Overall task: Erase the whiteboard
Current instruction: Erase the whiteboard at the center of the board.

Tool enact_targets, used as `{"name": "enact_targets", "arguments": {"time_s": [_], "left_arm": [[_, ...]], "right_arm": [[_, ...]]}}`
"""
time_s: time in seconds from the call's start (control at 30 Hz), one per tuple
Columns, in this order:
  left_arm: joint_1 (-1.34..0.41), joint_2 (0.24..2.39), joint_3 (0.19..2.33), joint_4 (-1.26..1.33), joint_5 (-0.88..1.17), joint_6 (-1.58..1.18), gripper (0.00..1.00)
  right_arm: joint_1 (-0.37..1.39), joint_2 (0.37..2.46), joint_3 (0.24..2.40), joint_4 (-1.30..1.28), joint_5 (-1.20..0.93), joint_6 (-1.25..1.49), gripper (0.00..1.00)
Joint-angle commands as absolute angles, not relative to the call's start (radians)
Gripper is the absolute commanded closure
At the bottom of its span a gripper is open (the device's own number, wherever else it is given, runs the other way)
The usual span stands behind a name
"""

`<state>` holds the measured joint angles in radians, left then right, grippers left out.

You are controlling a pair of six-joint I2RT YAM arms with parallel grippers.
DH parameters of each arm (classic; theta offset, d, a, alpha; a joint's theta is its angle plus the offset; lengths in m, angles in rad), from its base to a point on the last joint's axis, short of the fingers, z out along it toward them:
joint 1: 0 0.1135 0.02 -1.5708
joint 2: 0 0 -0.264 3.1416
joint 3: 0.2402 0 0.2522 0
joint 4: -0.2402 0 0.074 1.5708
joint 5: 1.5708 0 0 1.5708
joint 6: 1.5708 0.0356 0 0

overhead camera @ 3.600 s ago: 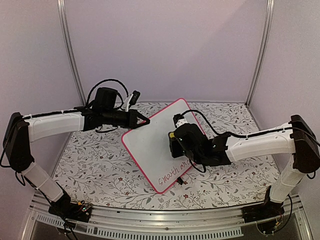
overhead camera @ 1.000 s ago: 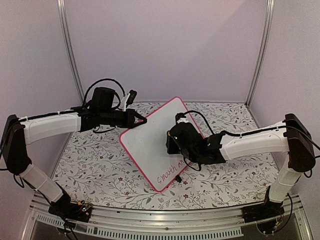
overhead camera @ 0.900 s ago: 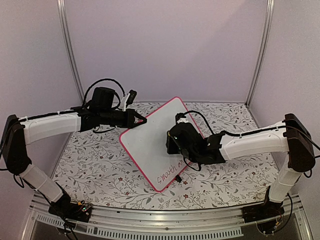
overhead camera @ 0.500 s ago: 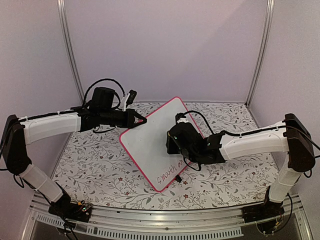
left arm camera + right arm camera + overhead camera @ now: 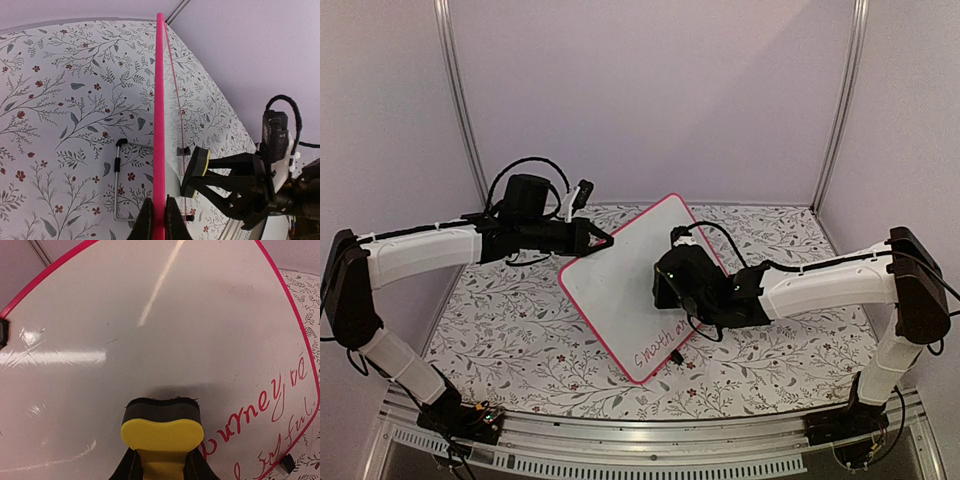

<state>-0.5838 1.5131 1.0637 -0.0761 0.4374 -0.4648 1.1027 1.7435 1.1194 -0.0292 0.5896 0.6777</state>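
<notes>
The whiteboard (image 5: 620,280), white with a pink-red frame, stands tilted on the floral table. Red writing (image 5: 270,410) covers its lower right part. My left gripper (image 5: 607,241) is shut on the board's upper left edge; in the left wrist view the pink frame (image 5: 159,100) runs up from between my fingertips (image 5: 159,220). My right gripper (image 5: 667,283) is shut on the yellow block eraser (image 5: 162,432). Its black felt face (image 5: 161,410) is close to the white surface, just left of the writing. The eraser also shows in the left wrist view (image 5: 196,170).
The board's wire stand (image 5: 117,180) rests on the floral tablecloth (image 5: 510,330) behind the board. A black clip foot (image 5: 678,360) sits at the board's lower edge. Purple walls and metal posts (image 5: 460,110) close the back and sides.
Since 3.6 s ago my right gripper with the eraser moved slightly up and left on the board, and the board shifted a little left. Over the last second nothing visibly moved.
</notes>
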Motion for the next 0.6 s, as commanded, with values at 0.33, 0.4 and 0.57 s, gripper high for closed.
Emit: {"name": "enact_targets", "arguments": {"time_s": [0.33, 0.4, 0.57], "left_arm": [[-0.577, 1.497, 1.042, -0.115, 0.396, -0.394, 1.00], [-0.578, 1.496, 1.042, -0.115, 0.396, -0.394, 1.00], [-0.578, 1.495, 1.042, -0.117, 0.396, -0.394, 1.00]], "right_arm": [[1.092, 1.798, 1.128, -0.089, 0.563, 0.681, 0.76], [1.093, 1.799, 1.127, -0.090, 0.562, 0.683, 0.76], [1.093, 1.797, 1.127, -0.091, 0.563, 0.685, 0.76]]}}
